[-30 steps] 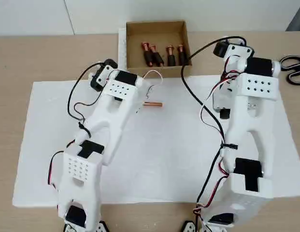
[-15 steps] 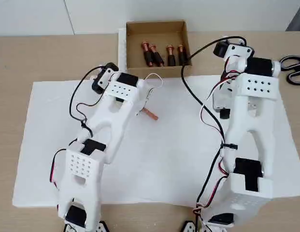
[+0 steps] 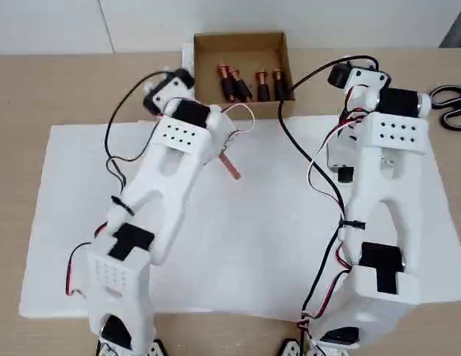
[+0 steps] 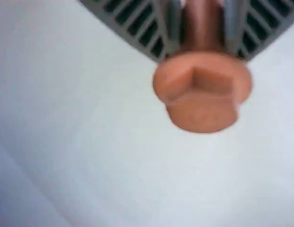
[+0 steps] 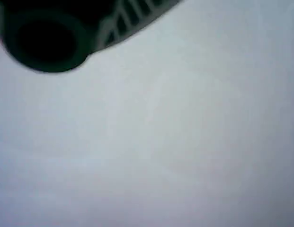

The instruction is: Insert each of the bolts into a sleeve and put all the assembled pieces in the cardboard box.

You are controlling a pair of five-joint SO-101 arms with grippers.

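- Judged mid-assembly: left pincer (image 4: 203,26) clamped on a copper bolt (image 4: 202,92), raised over the white sheet (image 3: 275,245).
- Right pincer (image 5: 66,19) gripping a black sleeve (image 5: 45,42).
- Next, probably: lining bolt tip with sleeve mouth, then pushing in.
- Four finished pieces (image 3: 249,83) in the cardboard box (image 3: 241,37); wooden tabletop (image 3: 22,89), scissors (image 3: 453,104) at its edge.

Bright, even light from above falls on the white sheet (image 3: 275,245) and table (image 3: 67,81), leaving faint soft shadows beside the left arm (image 3: 171,163) and right arm (image 3: 386,170), darker shade inside the cardboard box (image 3: 241,35).
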